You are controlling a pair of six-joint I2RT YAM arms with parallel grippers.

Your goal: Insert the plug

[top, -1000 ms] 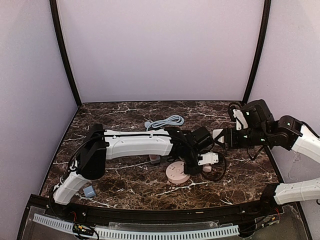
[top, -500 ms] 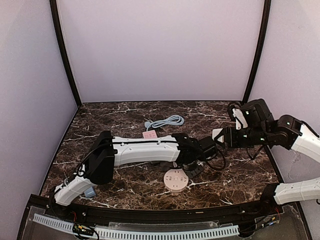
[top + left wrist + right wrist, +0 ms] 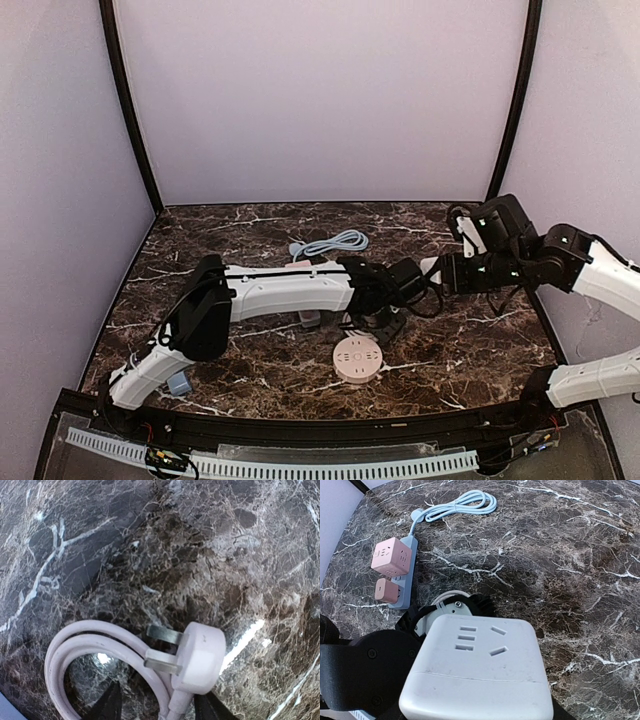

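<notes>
Loosens the left gripper [image 3: 159,700] since a second ago, fingers [image 3: 111,705] now partly spread with the white plug [image 3: 199,657] between and just beyond their tips, right gripper [image 3: 436,270] clamped on the white socket block [image 3: 477,672].

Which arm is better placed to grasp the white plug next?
Left. The left gripper hangs directly over the white plug, jaws either side of its cord. The right gripper is occupied holding the white socket block.
</notes>
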